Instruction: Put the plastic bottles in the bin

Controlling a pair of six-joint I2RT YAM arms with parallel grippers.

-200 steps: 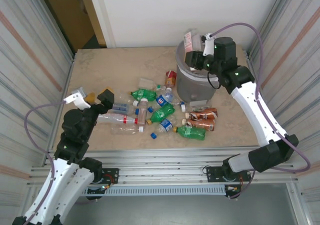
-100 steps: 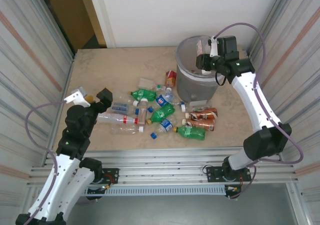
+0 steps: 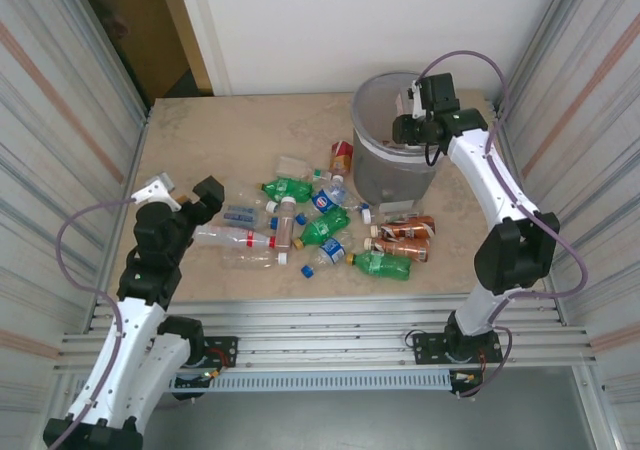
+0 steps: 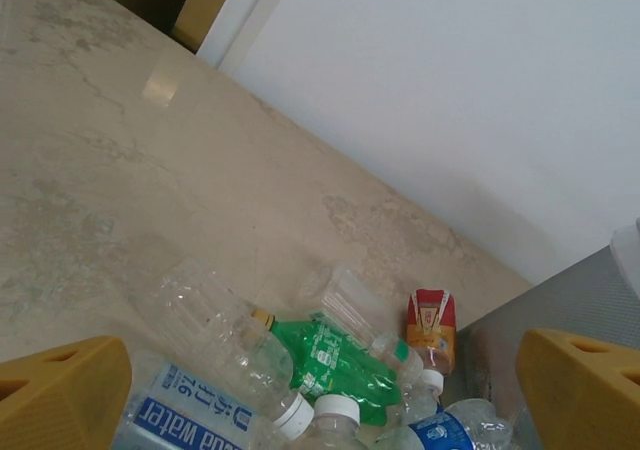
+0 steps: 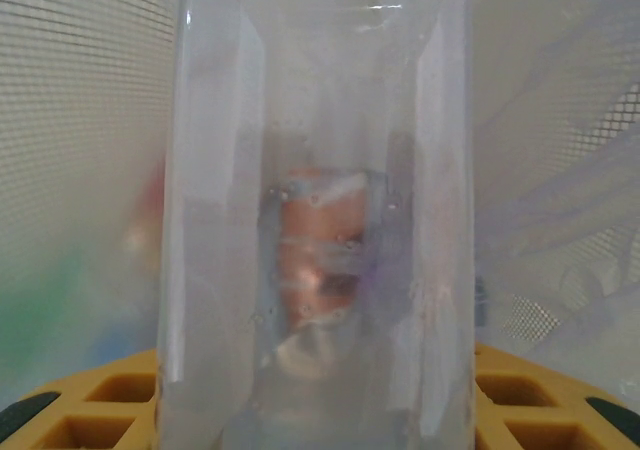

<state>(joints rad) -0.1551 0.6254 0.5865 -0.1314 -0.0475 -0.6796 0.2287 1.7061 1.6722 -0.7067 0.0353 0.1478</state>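
Beige, marble-veined tabletop [image 3: 210,135], closed in by ribbed metal panels [image 3: 60,120] left and right, a white wall [image 3: 300,20] behind and slotted aluminium rails [image 3: 330,315] along the near edge. Open, bare room across the far-left part. Loose plastic bottles [image 3: 310,225] crowded on their sides in the middle, reaching to the foot of the bin [image 3: 385,175]. Round grey mesh bin at the far right, clear bag liner folded over its rim, near the right panel. Among the scatter: green bottle [image 3: 288,188], brown-labelled bottles [image 3: 405,228], clear ones with blue or red labels, white and blue caps. Left hand [image 3: 183,198] spread wide and empty at the left fringe of the scatter, yellow pads [image 4: 60,395] well apart. Right hand [image 3: 405,128] over the bin's mouth, pinching a smooth clear bottle [image 5: 315,120] between yellow grid-patterned pads, mesh and liner close behind.
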